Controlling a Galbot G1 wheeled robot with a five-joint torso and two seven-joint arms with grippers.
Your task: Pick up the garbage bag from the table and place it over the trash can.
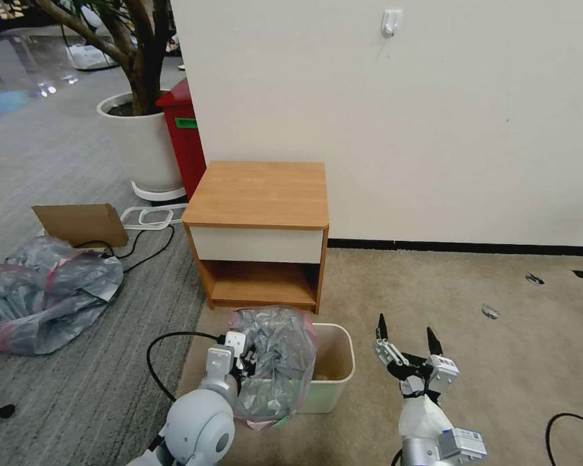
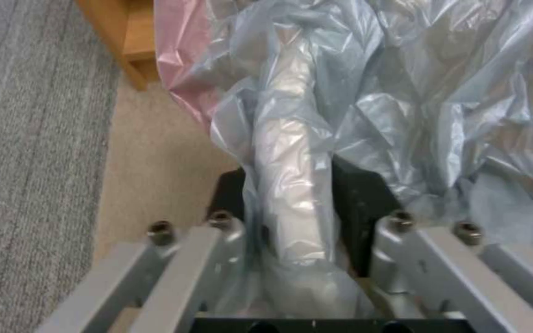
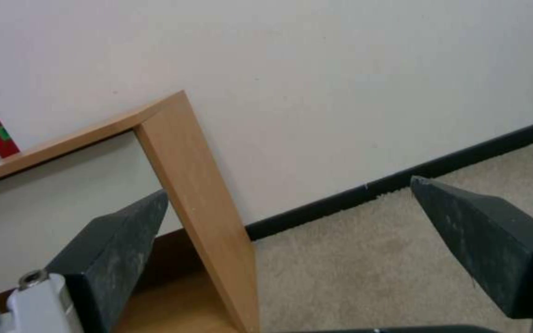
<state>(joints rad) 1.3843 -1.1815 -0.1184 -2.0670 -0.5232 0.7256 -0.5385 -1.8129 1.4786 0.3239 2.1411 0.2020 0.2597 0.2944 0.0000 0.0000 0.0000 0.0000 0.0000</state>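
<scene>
Beige carpet before a white wall, wooden counter (image 1: 259,194) ahead of both fingers. Crinkly translucent garbage bag (image 1: 275,362), pink-rimmed, pinched between left gripper (image 1: 243,359) fingers (image 2: 359,194), draped over near side of cream rectangular trash can (image 1: 333,378). Right gripper (image 1: 405,340) just beside the can, fingers (image 3: 112,249) spread wide, holding nothing.

1. One garbage bag (image 1: 275,362), bunched over the trash can's left rim.
2. One trash can (image 1: 333,375), just in front of the surface.
3. One surface (image 1: 259,194).
4. One heap of bags (image 1: 42,294), left of the surface.
5. One red bin (image 1: 184,136), behind the surface.
6. Two pincers: left pincer (image 1: 246,356), right pincer (image 1: 405,340).
</scene>
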